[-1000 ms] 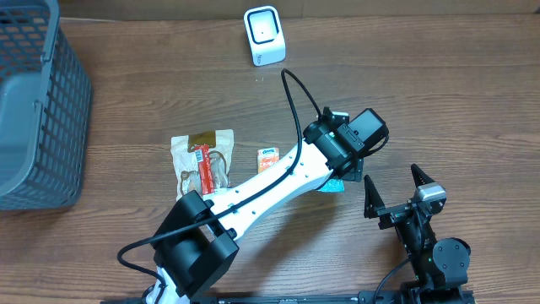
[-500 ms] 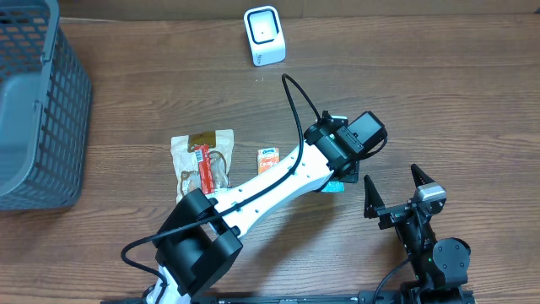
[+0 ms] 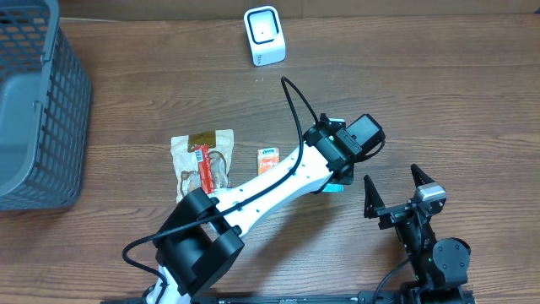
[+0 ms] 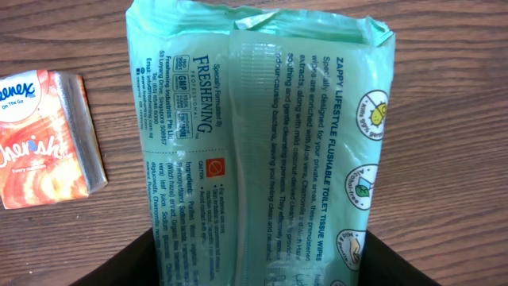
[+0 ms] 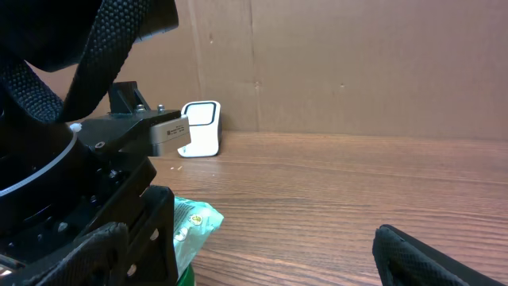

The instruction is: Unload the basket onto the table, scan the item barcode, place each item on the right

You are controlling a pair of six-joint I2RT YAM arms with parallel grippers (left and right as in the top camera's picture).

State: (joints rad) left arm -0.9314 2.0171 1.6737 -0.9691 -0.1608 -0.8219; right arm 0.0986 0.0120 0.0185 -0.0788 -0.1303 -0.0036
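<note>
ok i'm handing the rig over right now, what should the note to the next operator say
Left gripper: jaws either side of the mint-green plastic wipes pack propped above the wooden table; a firm grip cannot be confirmed.
Right gripper: open, empty, near the front edge.
White box-shaped barcode scanner: at the far edge.
Done: pack reached.
Left: grip, lift, show the barcode to the scanner.

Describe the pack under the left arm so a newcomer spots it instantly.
Start at the white left arm stretched across the wooden table. Between the left pincer's fingers lies a wipes pack. It's mint green, unlike the orange tissue pack beside it.
</note>
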